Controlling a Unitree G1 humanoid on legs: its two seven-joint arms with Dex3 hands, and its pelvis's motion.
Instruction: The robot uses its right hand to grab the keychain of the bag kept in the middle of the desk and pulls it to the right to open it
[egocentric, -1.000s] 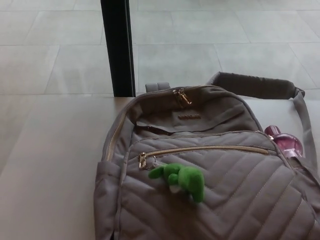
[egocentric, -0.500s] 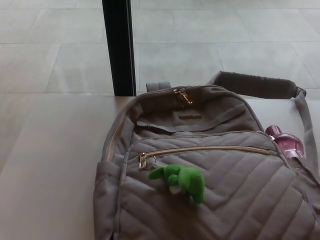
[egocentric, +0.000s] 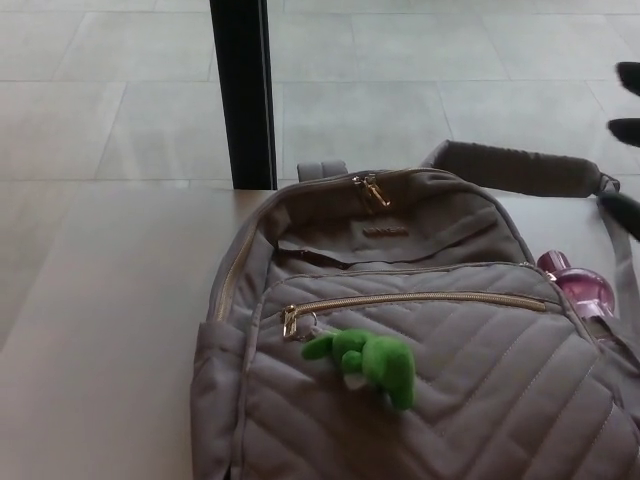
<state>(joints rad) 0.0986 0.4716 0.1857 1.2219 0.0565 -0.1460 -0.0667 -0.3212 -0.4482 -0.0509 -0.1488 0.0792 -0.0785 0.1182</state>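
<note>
The right hand (egocentric: 628, 120) shows only black fingertips at the right edge, spread apart, empty, well clear of the bag (egocentric: 420, 330) and its green keychain (egocentric: 368, 362).

Grey chevron-quilted bag (egocentric: 440, 380), gold zippers (egocentric: 410, 299), bright green keychain (egocentric: 368, 362), pink bottle (egocentric: 583, 288).

The work surface is a plain, pale grey-beige desk (egocentric: 100, 330) with a matte top, filling the lower part of the head view. Beyond its far edge lies a floor (egocentric: 420, 100) of large light grey tiles divided by thin, darker grout lines. A black vertical post (egocentric: 243, 90) rises from the desk's far edge to the top of the view; lighting is soft and even.
</note>
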